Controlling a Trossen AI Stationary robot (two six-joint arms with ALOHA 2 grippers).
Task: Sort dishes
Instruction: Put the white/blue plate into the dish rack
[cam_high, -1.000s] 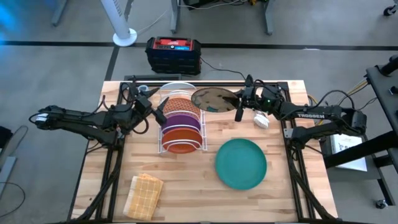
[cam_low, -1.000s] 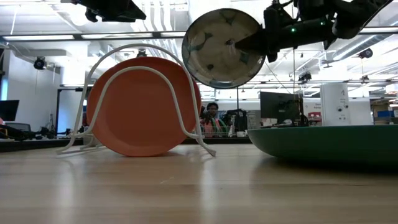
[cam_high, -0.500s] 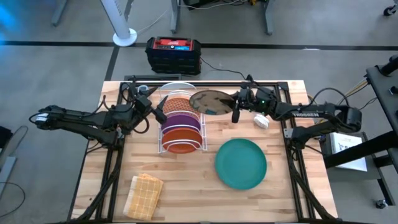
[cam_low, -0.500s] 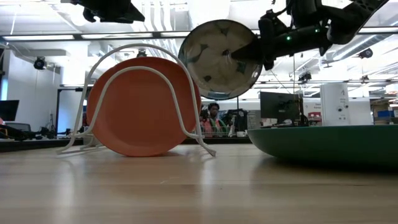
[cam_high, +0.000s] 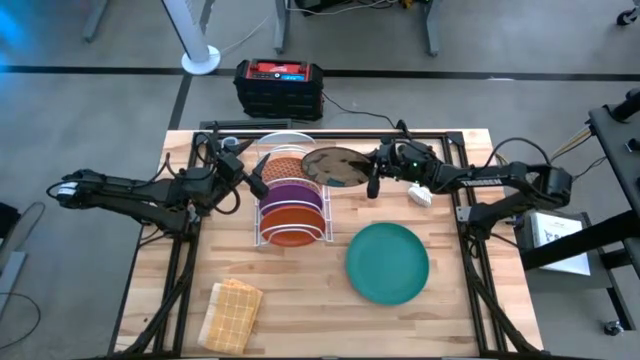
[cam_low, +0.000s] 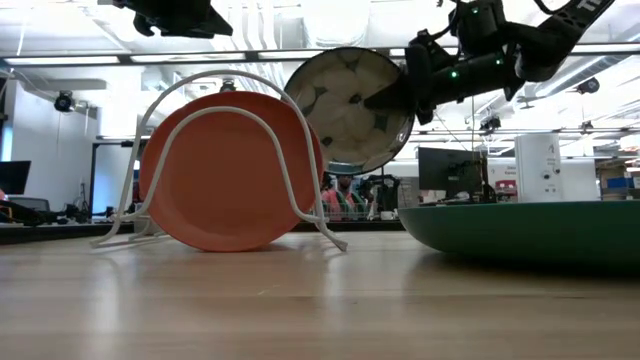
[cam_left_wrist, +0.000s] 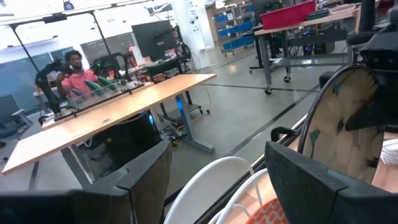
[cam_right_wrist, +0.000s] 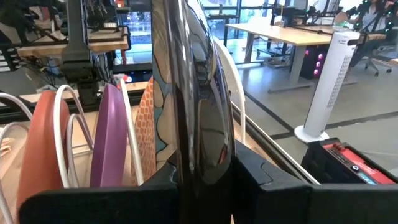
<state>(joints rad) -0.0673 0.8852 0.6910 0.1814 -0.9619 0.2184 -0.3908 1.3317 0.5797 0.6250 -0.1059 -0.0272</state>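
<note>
Presently, the right gripper is holding a round glass plate with a dark patterned face by its rim, its fingers closed tight on the edge as the right wrist view is showing; the plate is hanging in the air, tilted, just beside the far end of the white wire rack; in the low view the plate is sitting above and partly behind the rack's arch. The rack is holding four upright plates: a plain orange plate at the near end, a purple plate in the middle, an orange patterned plate towards the far end, and a white plate behind it. A large teal-green round plate is lying flat on the wooden table, well apart from the rack; a tan woven cloth is lying near the front edge. The left gripper is waiting beside the rack with its fingers spread wide, holding nothing. Handling note: glass is likely being rigid, smooth, fairly heavy and breakable; a rim pinch is giving little purchase, so the plate could be slipping or swinging; it should be lowered gently between the wires, avoiding knocks against the neighbouring plate.
</note>
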